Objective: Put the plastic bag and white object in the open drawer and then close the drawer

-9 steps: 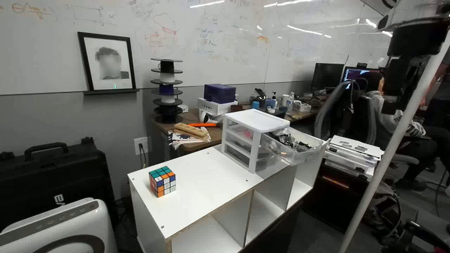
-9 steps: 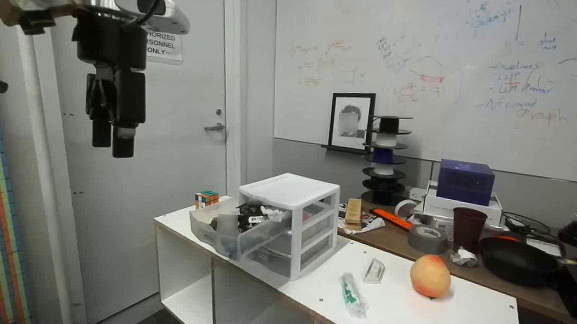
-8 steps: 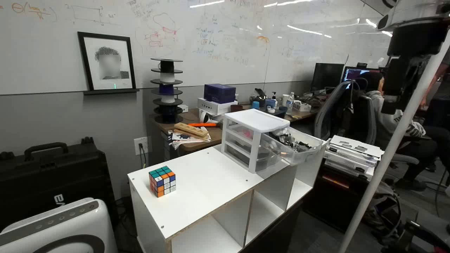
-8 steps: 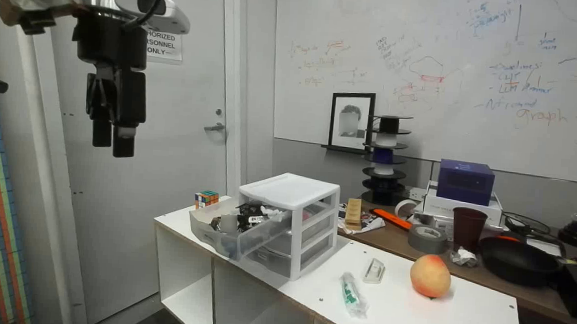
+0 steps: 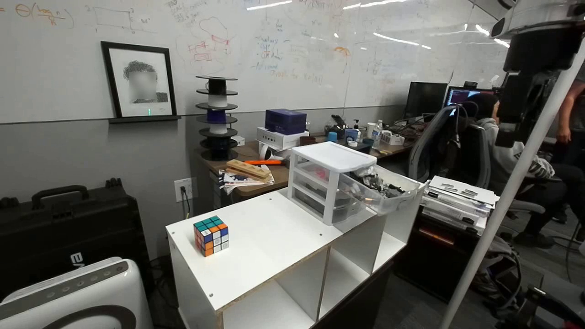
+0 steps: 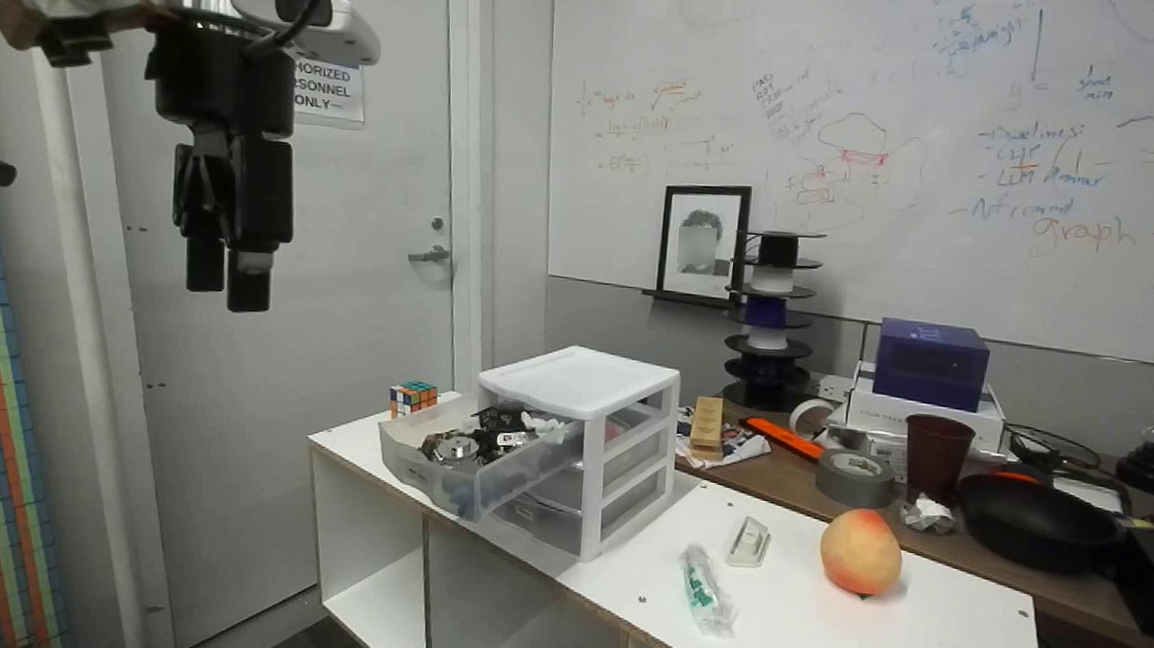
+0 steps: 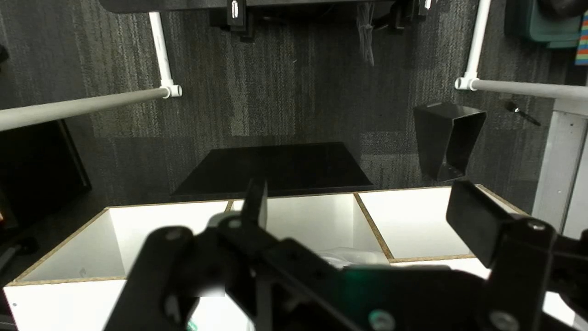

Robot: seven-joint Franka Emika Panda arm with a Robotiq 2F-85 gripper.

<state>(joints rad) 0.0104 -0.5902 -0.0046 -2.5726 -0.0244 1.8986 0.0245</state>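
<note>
The plastic bag (image 6: 706, 592) and the white object (image 6: 748, 543) lay near the drawer unit (image 6: 579, 379), the drawer (image 6: 528, 473) jutting out of it. Well above it, my gripper (image 6: 227, 278) hung wide and empty; I judged pinching the bag across its width surest.
</note>
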